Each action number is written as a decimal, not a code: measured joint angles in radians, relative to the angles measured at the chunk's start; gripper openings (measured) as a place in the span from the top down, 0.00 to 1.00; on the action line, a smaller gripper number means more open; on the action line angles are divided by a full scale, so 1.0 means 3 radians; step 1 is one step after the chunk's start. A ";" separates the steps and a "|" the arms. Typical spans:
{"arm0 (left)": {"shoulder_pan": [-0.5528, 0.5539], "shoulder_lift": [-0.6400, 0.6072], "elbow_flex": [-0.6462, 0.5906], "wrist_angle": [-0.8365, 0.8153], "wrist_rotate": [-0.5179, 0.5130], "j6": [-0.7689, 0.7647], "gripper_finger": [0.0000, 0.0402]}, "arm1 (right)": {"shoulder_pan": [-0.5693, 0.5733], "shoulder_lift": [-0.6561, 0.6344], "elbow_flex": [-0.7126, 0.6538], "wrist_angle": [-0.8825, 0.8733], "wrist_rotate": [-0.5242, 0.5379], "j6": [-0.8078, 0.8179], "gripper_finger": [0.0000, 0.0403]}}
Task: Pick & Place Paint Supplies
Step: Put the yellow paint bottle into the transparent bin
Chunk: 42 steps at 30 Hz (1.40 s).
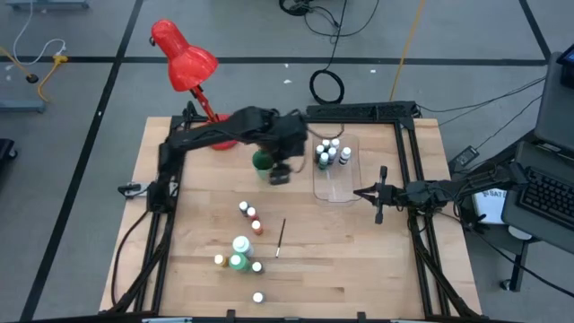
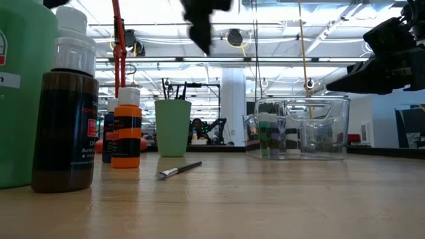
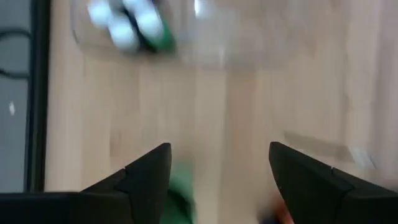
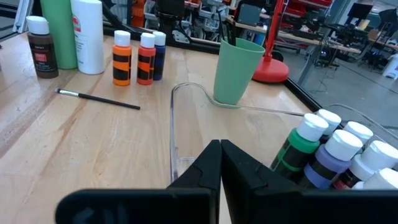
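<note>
Two grippers visible: left gripper (image 1: 280, 173) above green cup (image 1: 262, 161), fingers spread wide, holding nothing; right gripper (image 1: 380, 193) beside clear tray (image 1: 336, 191), fingers closed, empty. Paint bottles (image 1: 330, 154) in tray; brush (image 1: 281, 238) on table (image 1: 359, 260).

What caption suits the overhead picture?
Left tool open above the green cup, beside a tray of paint bottles.

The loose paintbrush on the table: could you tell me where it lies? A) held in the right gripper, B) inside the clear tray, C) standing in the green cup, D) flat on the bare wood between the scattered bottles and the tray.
D: the paintbrush lies flat on the wood, apart from the clear tray, the green cup and the shut right gripper.
</note>
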<state>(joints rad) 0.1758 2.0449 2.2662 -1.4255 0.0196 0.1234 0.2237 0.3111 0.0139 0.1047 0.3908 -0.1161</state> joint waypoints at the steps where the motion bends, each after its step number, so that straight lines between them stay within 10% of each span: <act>1: -0.0046 -0.0072 0.0001 -0.0178 -0.0024 -0.0026 0.34 | 0.0000 -0.0001 0.0000 -0.0002 0.0000 0.0008 0.99; 10: -0.0580 -0.0483 -0.0451 -0.0403 -0.0048 -0.0079 0.40 | 0.0000 0.0000 -0.0001 -0.0009 0.0000 0.0091 0.99; 23: -0.0568 -0.1615 -0.2732 0.1105 0.0370 -0.0442 0.42 | 0.0000 0.0000 -0.0001 -0.0019 0.0000 0.0141 0.99; 42: -0.1292 -0.1384 -0.3013 0.1655 0.0116 -0.0368 0.21 | 0.0000 -0.0001 0.0000 -0.0018 0.0000 0.0183 0.99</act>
<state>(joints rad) -0.2116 1.6297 1.3624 -0.9290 0.0544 0.0131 0.2237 0.3107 0.0139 0.0993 0.3909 -0.0613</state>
